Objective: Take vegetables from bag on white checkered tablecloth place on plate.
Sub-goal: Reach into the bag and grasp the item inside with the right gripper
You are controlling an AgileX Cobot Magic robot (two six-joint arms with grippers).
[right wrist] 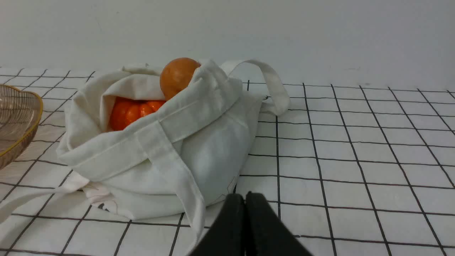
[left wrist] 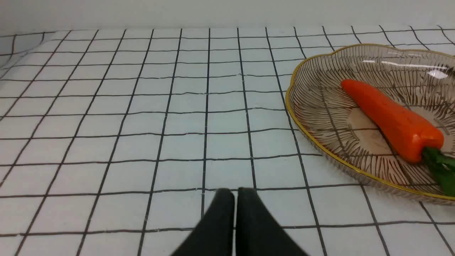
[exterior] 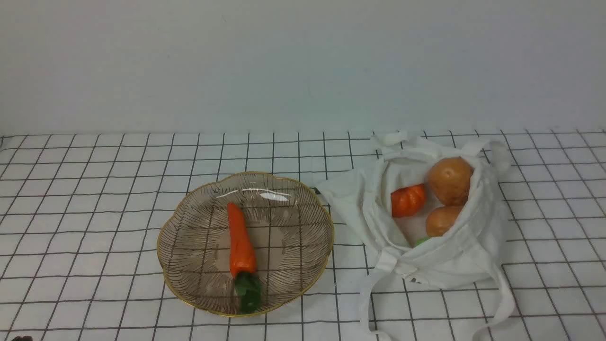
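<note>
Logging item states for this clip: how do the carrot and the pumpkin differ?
The carrot is long and smooth; the pumpkin is short and ribbed. The carrot lies on the plate; the pumpkin sits inside the bag. Both are glossy orange.

Plain, evenly lit pale wall

The front view looks forward and downward from the robot side, framing the white checkered tablecloth, plate, bag and rear wall from a distance. The left wrist view sits low and close behind the left gripper, sharing the plate. The right wrist view, equally low behind the right gripper, shares the bag and plate rim.
</note>
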